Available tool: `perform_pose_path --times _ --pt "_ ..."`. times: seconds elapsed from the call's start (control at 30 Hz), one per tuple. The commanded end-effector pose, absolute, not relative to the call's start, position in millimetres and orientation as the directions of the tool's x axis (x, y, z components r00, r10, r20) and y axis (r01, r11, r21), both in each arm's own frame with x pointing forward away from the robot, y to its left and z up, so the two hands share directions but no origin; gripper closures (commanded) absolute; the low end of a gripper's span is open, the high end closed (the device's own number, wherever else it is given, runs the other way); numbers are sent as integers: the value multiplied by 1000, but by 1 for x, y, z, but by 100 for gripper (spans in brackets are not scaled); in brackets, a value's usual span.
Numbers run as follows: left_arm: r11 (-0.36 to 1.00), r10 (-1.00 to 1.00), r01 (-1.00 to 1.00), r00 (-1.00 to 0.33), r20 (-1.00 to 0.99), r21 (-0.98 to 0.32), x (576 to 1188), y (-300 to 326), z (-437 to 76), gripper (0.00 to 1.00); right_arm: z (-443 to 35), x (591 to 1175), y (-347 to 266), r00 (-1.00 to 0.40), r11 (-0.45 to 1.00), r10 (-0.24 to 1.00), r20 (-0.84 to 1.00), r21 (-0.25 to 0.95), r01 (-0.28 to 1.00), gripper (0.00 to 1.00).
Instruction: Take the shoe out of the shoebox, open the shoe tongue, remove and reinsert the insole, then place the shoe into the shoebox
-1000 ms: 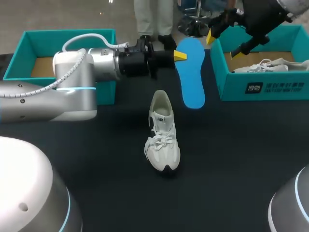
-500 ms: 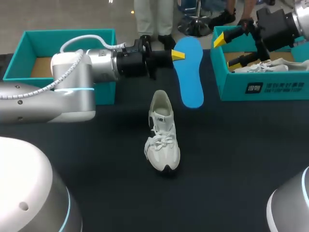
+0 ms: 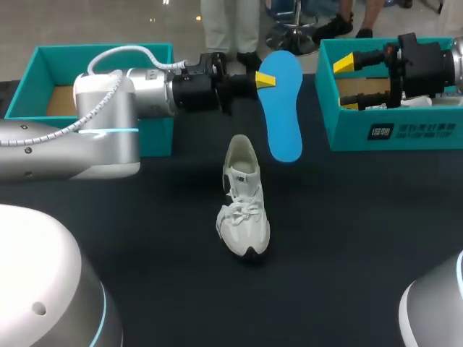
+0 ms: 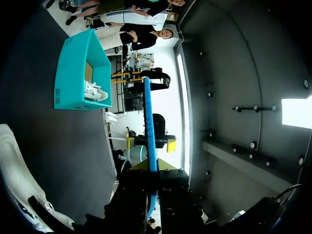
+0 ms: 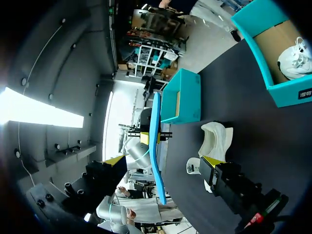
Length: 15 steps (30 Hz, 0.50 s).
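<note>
A white sneaker stands on the black table, toe toward me. Behind it my left gripper is shut on the upper edge of a blue insole, which hangs in the air above the table. In the left wrist view the insole runs edge-on out from that gripper. My right gripper stands open over the near-left part of the right teal shoebox, holding nothing. From the right wrist, its gripper faces the insole and the sneaker.
A second white shoe lies in the right shoebox. Another teal shoebox stands at the back left, behind my left arm. Dark tabletop lies around the sneaker.
My right gripper has swung to the right and turned level over the right shoebox, still open. The left gripper has shifted the insole slightly left and up.
</note>
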State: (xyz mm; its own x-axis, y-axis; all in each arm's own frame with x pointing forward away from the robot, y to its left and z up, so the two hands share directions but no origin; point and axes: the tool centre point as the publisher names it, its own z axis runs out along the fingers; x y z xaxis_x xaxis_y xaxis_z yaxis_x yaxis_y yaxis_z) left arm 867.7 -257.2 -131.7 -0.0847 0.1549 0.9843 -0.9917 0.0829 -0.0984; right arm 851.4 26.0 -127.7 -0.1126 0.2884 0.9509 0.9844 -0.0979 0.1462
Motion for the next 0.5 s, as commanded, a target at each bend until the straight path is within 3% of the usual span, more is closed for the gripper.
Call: perform_pose_path --times 0.03,0.33,0.5 --pt "87 152 -991 -89 984 -103 869 -253 -129 100 -131 853 26 -115 -98 270 956 146 984 0" --pt "80 141 -983 -153 978 -165 871 -253 -129 100 -132 853 25 -109 -107 263 959 141 984 0" --pt "43 107 -900 -428 897 -434 875 -250 -131 100 -132 853 25 -109 -107 263 959 141 984 0"
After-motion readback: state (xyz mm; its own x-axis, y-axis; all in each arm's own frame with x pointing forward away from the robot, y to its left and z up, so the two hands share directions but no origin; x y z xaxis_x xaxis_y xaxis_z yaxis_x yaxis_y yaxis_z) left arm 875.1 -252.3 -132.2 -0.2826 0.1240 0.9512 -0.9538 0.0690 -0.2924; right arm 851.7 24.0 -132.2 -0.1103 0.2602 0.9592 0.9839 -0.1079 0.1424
